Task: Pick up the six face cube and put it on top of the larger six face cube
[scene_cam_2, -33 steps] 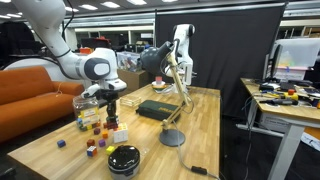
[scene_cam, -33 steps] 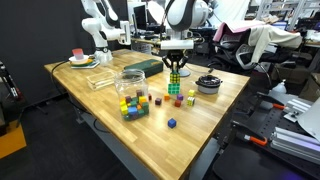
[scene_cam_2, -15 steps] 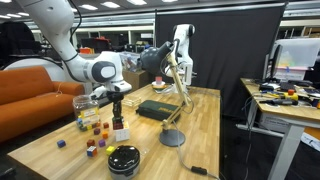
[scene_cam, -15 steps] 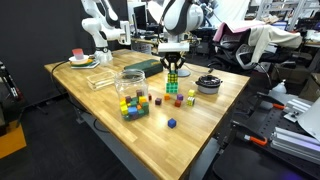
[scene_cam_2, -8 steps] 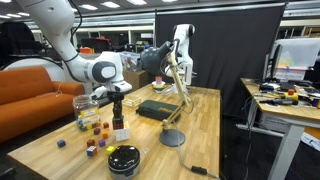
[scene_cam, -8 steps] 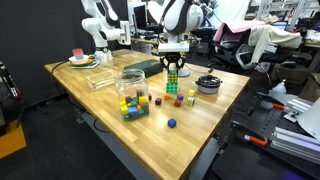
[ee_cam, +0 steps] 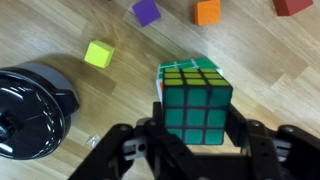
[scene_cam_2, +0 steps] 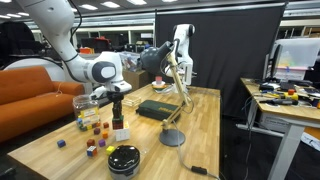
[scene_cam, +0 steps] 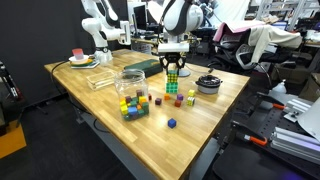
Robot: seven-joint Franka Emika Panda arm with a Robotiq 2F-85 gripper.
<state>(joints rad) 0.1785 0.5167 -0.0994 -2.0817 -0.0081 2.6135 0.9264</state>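
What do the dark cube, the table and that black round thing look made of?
The dark cube looks plastic: black frame, smooth green tiles with slight sheen. The table is wood: jointed strips, visible grain, satin finish. The black round thing is glossy with bright reflections; plastic or glass, cannot tell.

The white robot arm fills the upper left of an exterior view. It is made of glossy, rounded shell segments, and a dark round cap sits at one joint. At upper centre of an exterior view, dark bands show between the same white casings. The arm ends in a matte black gripper. In the wrist view, its black angular linkage fingers run along the bottom edge.
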